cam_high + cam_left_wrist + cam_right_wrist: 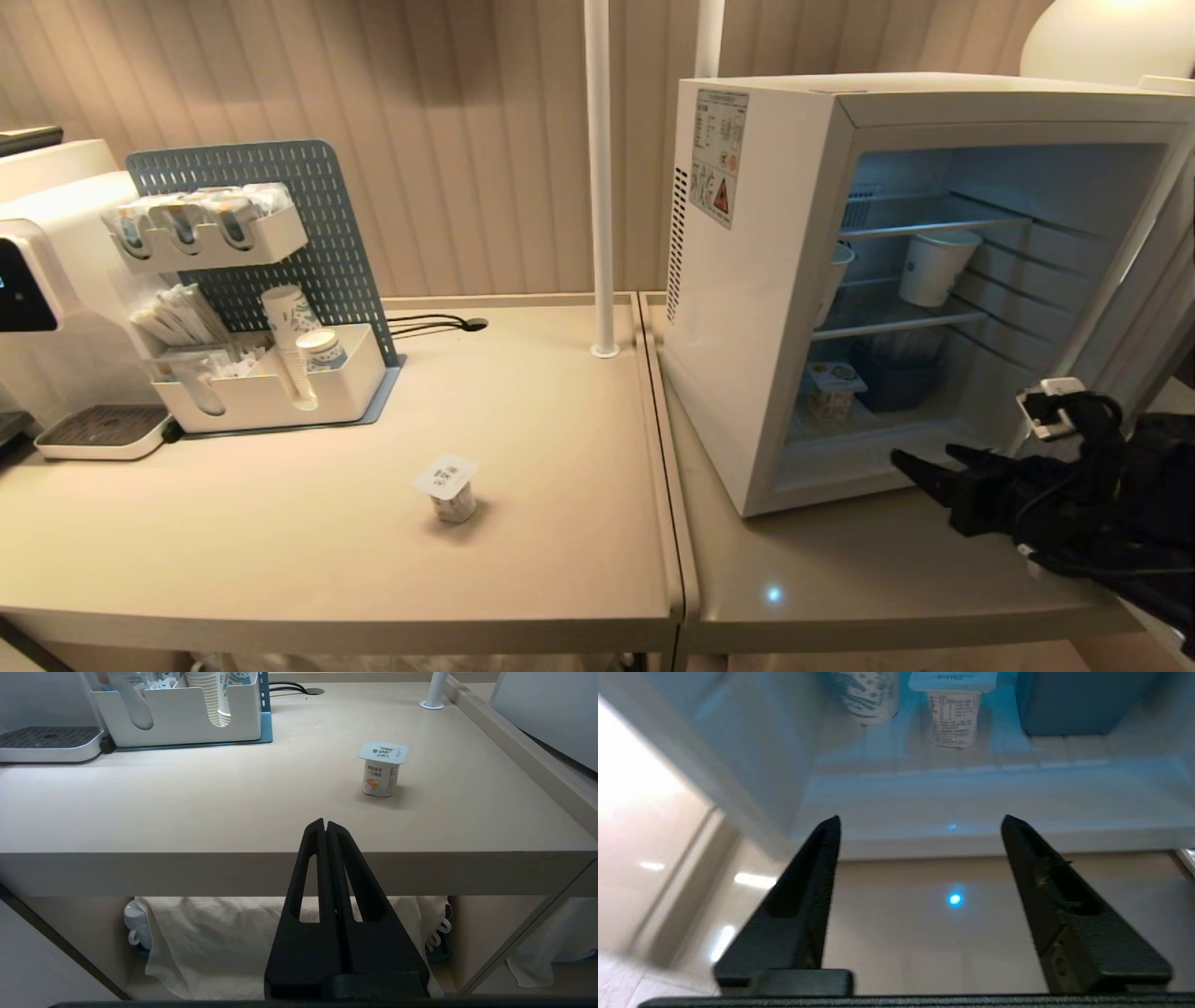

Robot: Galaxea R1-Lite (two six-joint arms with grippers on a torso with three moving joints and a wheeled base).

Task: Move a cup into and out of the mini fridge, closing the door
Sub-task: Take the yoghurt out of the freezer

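Note:
The white mini fridge (761,280) stands on the right table, lit inside. Its door (1146,257) is swung out at the right and shows edge-on. A sealed cup (831,389) (955,714) sits on the fridge floor, and a paper cup (936,266) stands on the middle shelf. Another sealed cup (451,489) (382,769) stands upright on the left table. My right gripper (924,455) (922,819) hovers low over the table just before the fridge's opening, open and empty. The left gripper (325,822) is shut, below the left table's front edge and out of the head view.
A blue bin (896,378) sits in the fridge beside the sealed cup. A pegboard organiser (271,280) with stacked paper cups and a water dispenser (37,280) stand at the back left. A white pole (597,187) rises near the seam (670,467) between the tables.

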